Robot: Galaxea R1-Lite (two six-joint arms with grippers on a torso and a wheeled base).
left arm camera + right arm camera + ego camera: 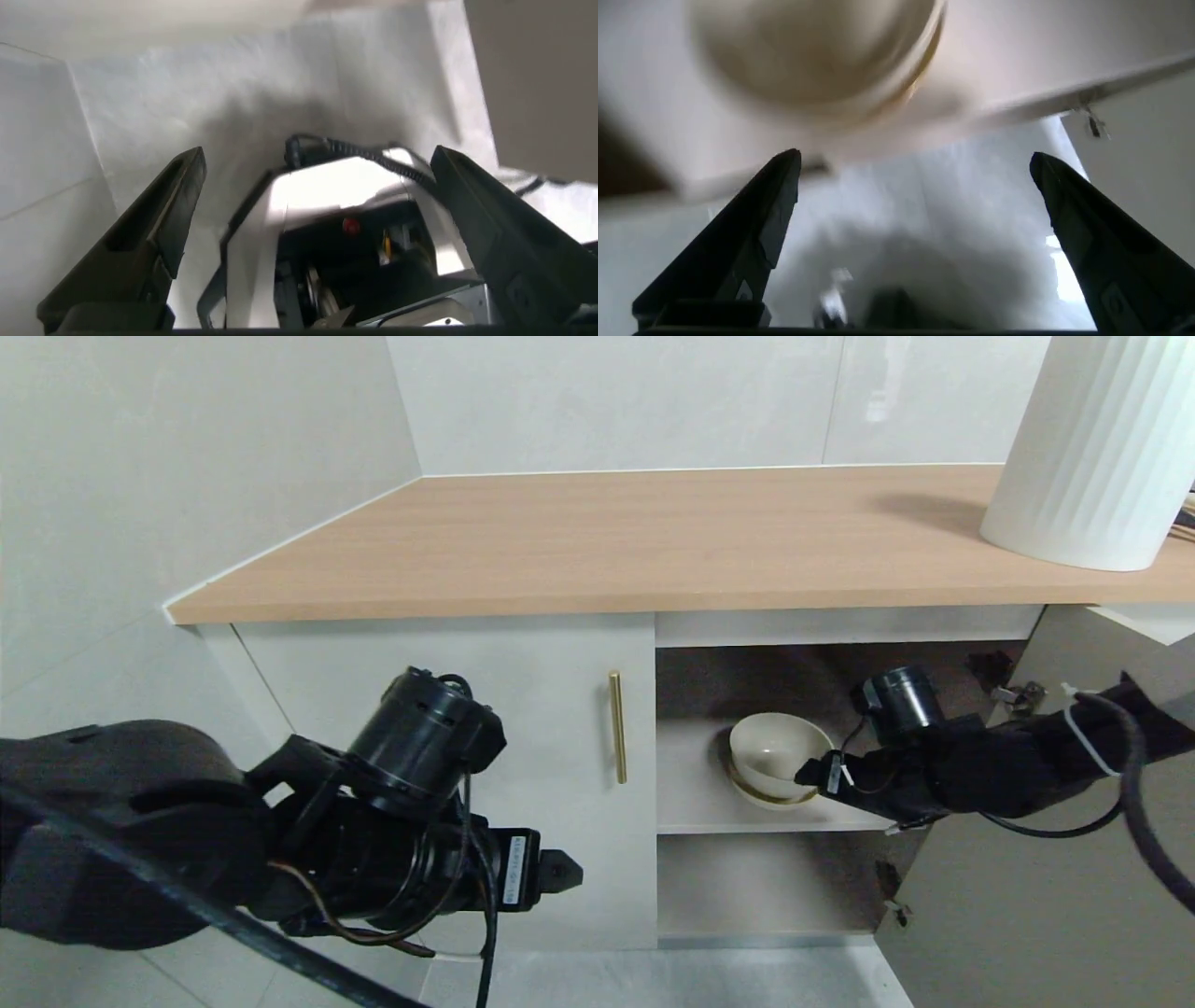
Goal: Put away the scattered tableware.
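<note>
1. Here the bowl (pixel 780 747) sits on the upper shelf (pixel 700 807) inside the open cupboard (pixel 840 627) under the bench (pixel 607 541). It seems nested in a second bowl (pixel 758 795), which is mostly hidden (only a rim shows).
2. Its mouth tilts up toward the cupboard's front.
3. The right pincer (pixel 915 161) is spread and holds nothing, just beside the bowl's rim.
4. The left pincer (pixel 318 154) is spread wide, low before the closed door (pixel 523 653).
</note>
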